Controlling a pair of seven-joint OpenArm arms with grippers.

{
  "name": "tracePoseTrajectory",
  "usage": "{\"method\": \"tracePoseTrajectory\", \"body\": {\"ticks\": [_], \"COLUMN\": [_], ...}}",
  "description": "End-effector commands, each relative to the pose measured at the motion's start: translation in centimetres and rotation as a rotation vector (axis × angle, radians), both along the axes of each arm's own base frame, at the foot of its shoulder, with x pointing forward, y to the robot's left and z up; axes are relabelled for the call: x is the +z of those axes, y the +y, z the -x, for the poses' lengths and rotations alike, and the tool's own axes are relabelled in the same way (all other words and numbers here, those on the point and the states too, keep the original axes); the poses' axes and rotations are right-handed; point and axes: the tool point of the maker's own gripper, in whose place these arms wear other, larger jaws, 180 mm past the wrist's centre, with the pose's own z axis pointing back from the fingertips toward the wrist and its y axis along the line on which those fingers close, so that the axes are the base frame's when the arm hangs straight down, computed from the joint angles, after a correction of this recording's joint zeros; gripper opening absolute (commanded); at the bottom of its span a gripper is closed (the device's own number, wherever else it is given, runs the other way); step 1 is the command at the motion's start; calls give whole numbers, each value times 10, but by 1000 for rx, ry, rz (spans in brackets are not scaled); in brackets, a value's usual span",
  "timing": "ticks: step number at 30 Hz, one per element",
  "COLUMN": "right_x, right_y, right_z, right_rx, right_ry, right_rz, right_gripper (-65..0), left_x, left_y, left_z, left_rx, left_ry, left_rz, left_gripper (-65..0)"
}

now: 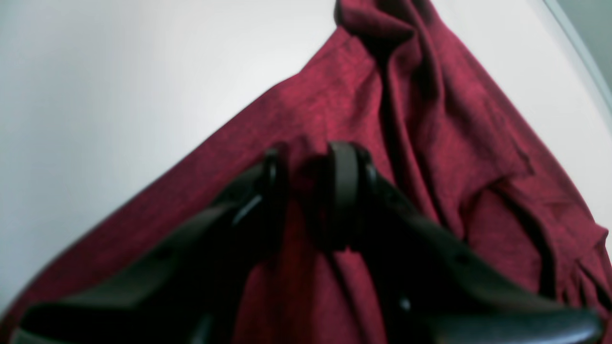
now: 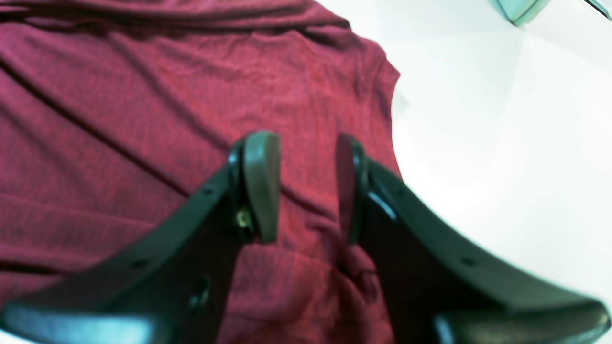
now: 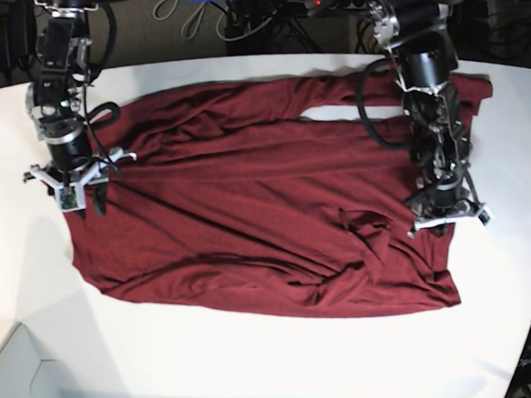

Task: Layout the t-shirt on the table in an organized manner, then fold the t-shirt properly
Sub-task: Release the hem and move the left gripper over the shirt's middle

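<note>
Across the glossy white table [image 3: 259, 363] the maroon long-sleeved t-shirt [image 3: 249, 218] lay spread but not yet flat, its body rumpled with long diagonal creases and a small bunched knot of cloth low on its right-hand half in the base view. One sleeve ran along the far edge of the shirt, and the hem nearest the camera curved unevenly.

At that view's right side, the left gripper [image 1: 311, 191] sat down in the fabric with its jaws drawn narrow and a ridge of jersey standing between the pads; whether the pinch was firm I could not tell. At the opposite side, the right gripper [image 2: 306, 186] hovered well above the shirt's edge near the bare table, jaws partly apart and holding nothing.

The step in hand looked like smoothing the layout. To do it well, the left pinch should probably take only the top layer, then draw outward and low along the table, while the right side anchors or pulls the opposite edge, so the creases run out rather than gather.
</note>
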Motion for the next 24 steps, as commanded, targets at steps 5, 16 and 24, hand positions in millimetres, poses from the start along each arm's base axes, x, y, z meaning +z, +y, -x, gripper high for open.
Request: {"method": "tracePoseTrajectory", "body": {"ticks": [5,16,24], "right_x": [18,9,8], "right_y": [18,32,32], "right_z": [-18,-15,-15], "right_rx": [35,43,43], "right_ry": [-71,-55,-54], "right_rz": [-23,-58,-58], "right_gripper": [-472,-472,-472], "left_x": [10,21,96], "left_y": [40,58,46], "left_z": [11,20,4], "left_rx": [30,40,26], "left_ry": [-4,-18,-215], "left_rz": [-86,-128,-184], "left_gripper": [-509,-509,-509]}}
